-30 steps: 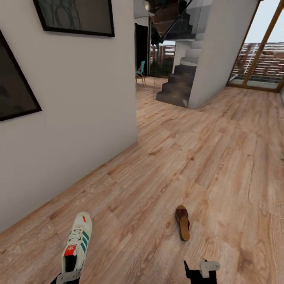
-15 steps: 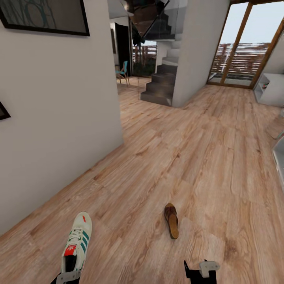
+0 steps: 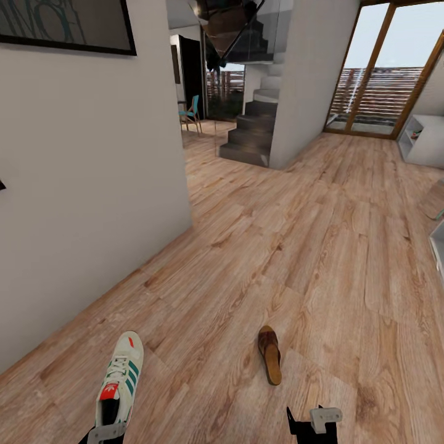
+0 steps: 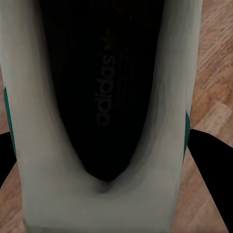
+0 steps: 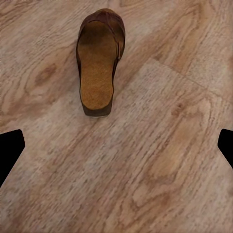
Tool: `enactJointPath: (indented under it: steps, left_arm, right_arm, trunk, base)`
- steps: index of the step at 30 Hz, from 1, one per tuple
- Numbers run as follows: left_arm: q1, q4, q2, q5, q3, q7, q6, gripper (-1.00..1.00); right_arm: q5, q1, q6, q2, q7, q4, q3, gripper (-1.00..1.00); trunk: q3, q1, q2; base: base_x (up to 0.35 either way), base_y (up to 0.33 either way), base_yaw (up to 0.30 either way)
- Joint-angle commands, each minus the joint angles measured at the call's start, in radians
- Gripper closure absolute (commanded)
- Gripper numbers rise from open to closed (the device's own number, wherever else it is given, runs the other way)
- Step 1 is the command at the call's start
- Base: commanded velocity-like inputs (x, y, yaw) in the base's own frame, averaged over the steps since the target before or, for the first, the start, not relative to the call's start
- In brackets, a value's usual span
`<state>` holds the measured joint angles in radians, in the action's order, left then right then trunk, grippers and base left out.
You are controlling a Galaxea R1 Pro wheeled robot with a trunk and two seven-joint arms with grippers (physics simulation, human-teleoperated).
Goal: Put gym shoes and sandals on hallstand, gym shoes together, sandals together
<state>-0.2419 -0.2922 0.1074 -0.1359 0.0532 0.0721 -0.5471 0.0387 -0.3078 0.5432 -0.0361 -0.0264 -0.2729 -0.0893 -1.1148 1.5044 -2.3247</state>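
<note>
A white gym shoe (image 3: pixel 120 382) with green stripes and a red tongue label hangs at the lower left of the head view, heel toward me. My left gripper (image 3: pixel 105 433) is shut on its heel. In the left wrist view the shoe's dark insole (image 4: pixel 104 87) sits between the black fingers (image 4: pixel 213 167). One brown sandal (image 3: pixel 269 354) with a tan insole lies flat on the corridor floor (image 3: pixel 320 259), just ahead of my right gripper (image 3: pixel 314 424). That gripper (image 5: pixel 116 145) is open and empty, short of the sandal (image 5: pixel 99 63). A white open unit (image 3: pixel 424 143), likely the hallstand, stands far right.
A white wall (image 3: pixel 92 185) with dark framed pictures runs along the left. Dark stairs (image 3: pixel 250 135) and a blue chair (image 3: pixel 191 114) lie ahead, with a tall glass door (image 3: pixel 376 92) at the far right. A grey-white edge (image 3: pixel 439 243) shows at the right border.
The camera has swung to the right: the wall pictures slid left, and the white unit came into view. The sandal sits lower and further left in the picture. Both grippers look unchanged.
</note>
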Motion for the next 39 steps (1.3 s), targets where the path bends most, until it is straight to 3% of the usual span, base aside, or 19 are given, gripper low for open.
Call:
enactJointPath:
  steps: [1,39]
  left_arm:
    - [0.0,0.001,0.0,-0.007,0.003,0.008,-0.002,1.0]
    - [-0.011,-0.012,-0.002,-0.006,0.002,0.008,0.009,1.0]
  right_arm:
    - [0.004,-0.001,0.003,-0.001,-0.003,0.001,-0.007,-1.0]
    - [0.004,-0.001,0.003,-0.001,-0.003,0.001,-0.005,-1.0]
  trunk:
    - [-0.001,0.0,0.0]
    - [-0.001,0.0,0.0]
  base:
    - [0.001,0.0,0.0]
    - [0.073,0.0,0.0]
